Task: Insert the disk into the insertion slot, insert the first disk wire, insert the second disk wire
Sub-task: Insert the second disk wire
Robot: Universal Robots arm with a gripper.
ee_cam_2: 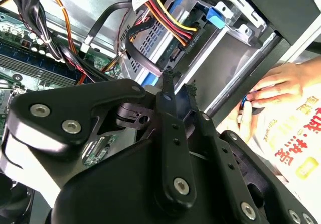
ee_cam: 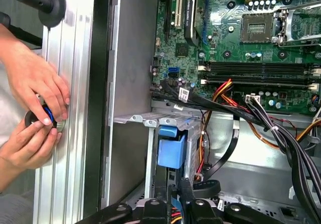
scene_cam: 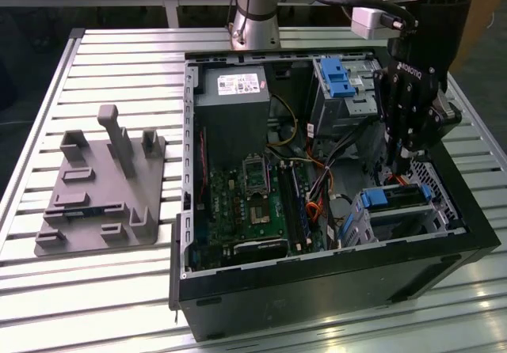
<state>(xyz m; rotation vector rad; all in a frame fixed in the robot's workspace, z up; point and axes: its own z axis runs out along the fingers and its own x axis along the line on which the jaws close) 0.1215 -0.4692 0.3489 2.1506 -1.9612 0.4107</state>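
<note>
**Gripper down in the drive corner, disk sitting in its cage**

We're looking into the open computer case (scene_cam: 317,290) on the slatted table (scene_cam: 119,290). The gripper (scene_cam: 398,163) hangs nose-down inside it, right over the insertion slot (scene_cam: 408,222) at the exterior view's right. The disk (scene_cam: 376,199) is there in the slot, its blue carrier showing at the cage's mouth. The taller bay with the blue latch (scene_cam: 337,76) stands well apart behind it.

In the second wrist view, the fingers (ee_cam_2: 168,91) are drawn nearly together, with just a slim gap between the tips. A black cable (ee_cam_2: 143,58) curls right up to them, but whether it is nipped between them I can't tell. Just beyond, a red, yellow and black wire bundle (ee_cam_2: 168,20) ends in a connector at the disk's edge.

In the first wrist view, the blue carrier tab (ee_cam: 171,151) sits just ahead of the gripper's tips. Outside the case wall, a person's two hands (ee_cam: 35,81) are on the table, closed around a small round black object (ee_cam: 42,119).

Over at the exterior view's left, a grey fixture (scene_cam: 103,187) lies on the table.
</note>
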